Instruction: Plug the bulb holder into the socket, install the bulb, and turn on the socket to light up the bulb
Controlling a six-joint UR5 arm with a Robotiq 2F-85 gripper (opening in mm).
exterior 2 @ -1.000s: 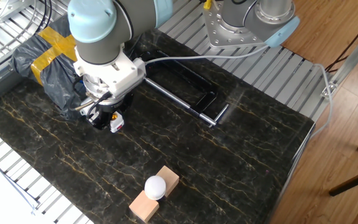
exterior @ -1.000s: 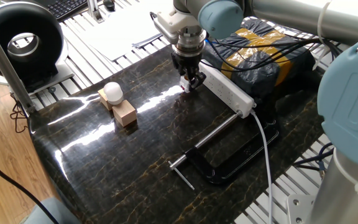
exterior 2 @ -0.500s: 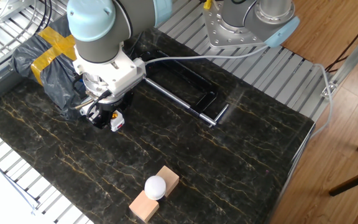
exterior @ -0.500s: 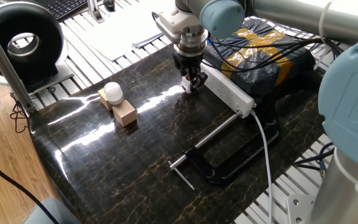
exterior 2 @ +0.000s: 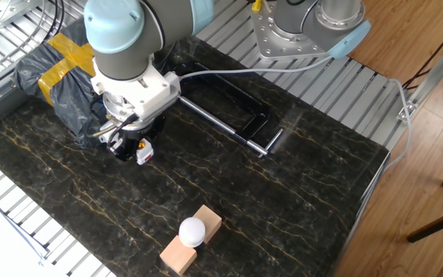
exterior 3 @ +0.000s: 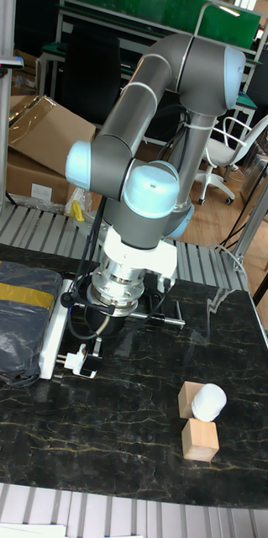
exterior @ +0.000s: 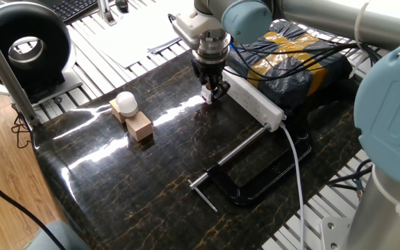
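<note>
Socket (exterior: 255,101): lies along table's 2 o'clock edge, beside black bag (exterior: 298,66).
Gripper (exterior: 212,92): I see it clamped on bulb holder (exterior 2: 144,150), at socket's end.
Bulb (exterior: 126,103): 9 o'clock, resting on wooden blocks (exterior: 139,126).

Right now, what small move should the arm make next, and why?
Probably push the bulb holder sideways until its prongs enter an outlet of the socket. The fingers hold it just beside the strip, and the bulb is untouched on the wooden blocks.
</note>
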